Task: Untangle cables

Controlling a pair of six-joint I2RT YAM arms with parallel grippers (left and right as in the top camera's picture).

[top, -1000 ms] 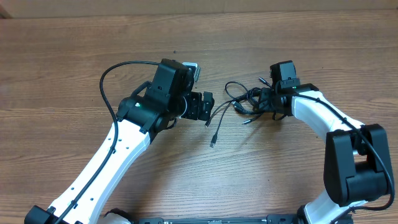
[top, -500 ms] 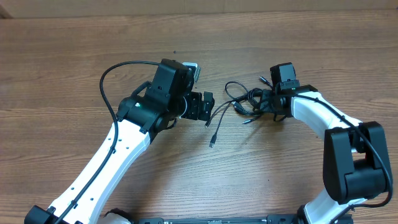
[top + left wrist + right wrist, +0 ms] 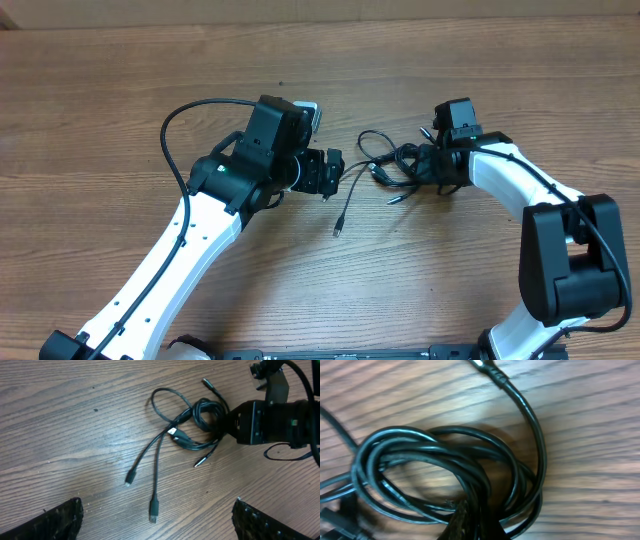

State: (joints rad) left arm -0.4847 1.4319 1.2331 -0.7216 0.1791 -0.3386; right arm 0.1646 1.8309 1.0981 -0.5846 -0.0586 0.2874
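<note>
The cables are thin black cords in a tangled coil between the two arms, with loose plug ends trailing toward the front left. My right gripper is shut on the right side of the coil. The right wrist view shows the looped cables filling the frame, with the right gripper's fingers pinched on the strands at the bottom. My left gripper is open and empty just left of the coil. In the left wrist view the left gripper has wide-spread fingers framing the cables and a USB plug.
The wooden table carries only the cables. A thicker black wire arcs off the left arm. The right arm's white link curves round the right of the coil.
The coil and its trailing plug ends have shifted slightly to the left. The left arm has stayed still.
</note>
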